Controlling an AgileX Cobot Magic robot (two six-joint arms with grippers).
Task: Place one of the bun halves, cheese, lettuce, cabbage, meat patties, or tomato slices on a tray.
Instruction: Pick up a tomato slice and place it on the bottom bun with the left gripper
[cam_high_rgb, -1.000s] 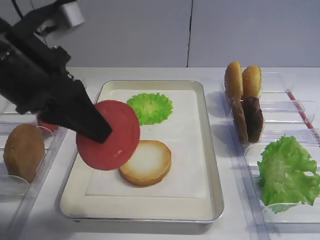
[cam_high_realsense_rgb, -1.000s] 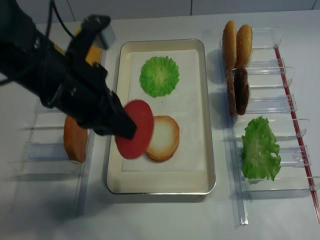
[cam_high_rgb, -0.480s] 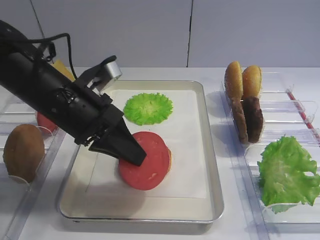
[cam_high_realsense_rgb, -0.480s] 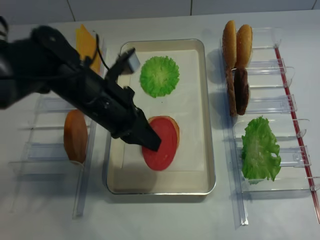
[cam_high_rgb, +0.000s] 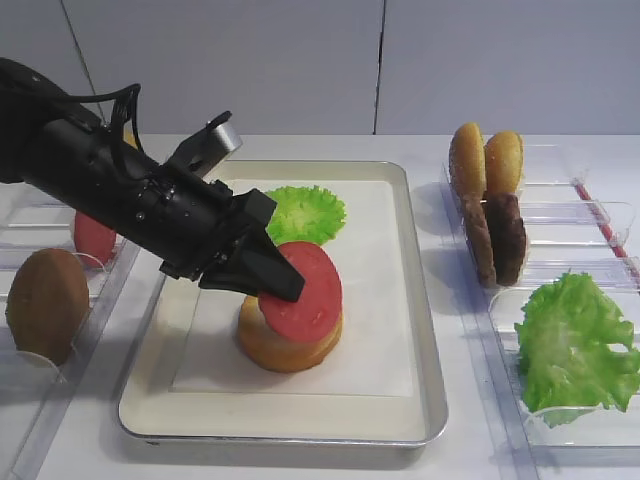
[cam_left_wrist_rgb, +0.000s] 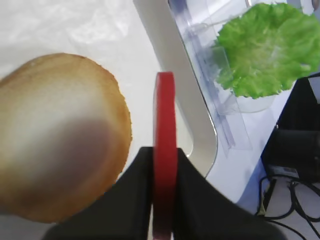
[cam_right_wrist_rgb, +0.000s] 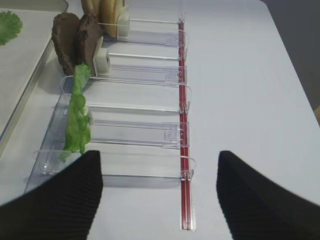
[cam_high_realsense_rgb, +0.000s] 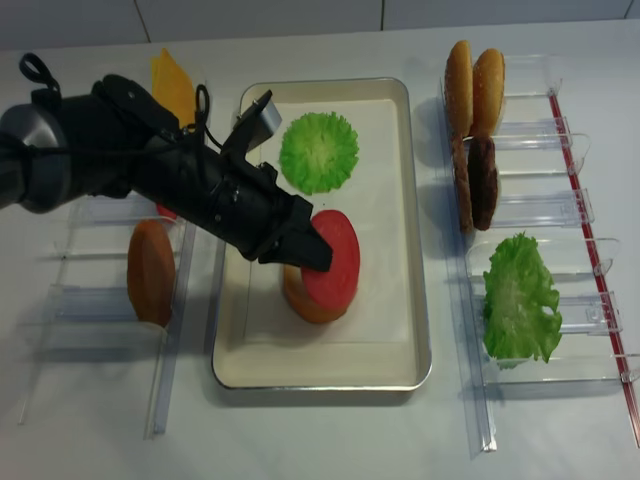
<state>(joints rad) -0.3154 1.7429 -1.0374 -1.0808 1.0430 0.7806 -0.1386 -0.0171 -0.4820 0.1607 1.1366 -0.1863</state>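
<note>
Sitting on a white table (cam_high_rgb: 300, 465) by a pale wall (cam_high_rgb: 400, 60), the tray (cam_high_rgb: 425, 330) holds a bun (cam_high_rgb: 285, 345). Left gripper (cam_high_rgb: 285, 290) pinches 1 tomato (cam_high_rgb: 305, 295); right gripper (cam_right_wrist_rgb: 160, 195) gapes wide.

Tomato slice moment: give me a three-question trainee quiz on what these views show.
1. True or false: the left gripper is shut on the tomato slice.
2. What lies under the slice? A) bun half B) cheese C) meat patty
3. Fill in: the flat green lettuce piece lies on the ___.

Key: 1 true; 2 A; 3 tray.
</note>
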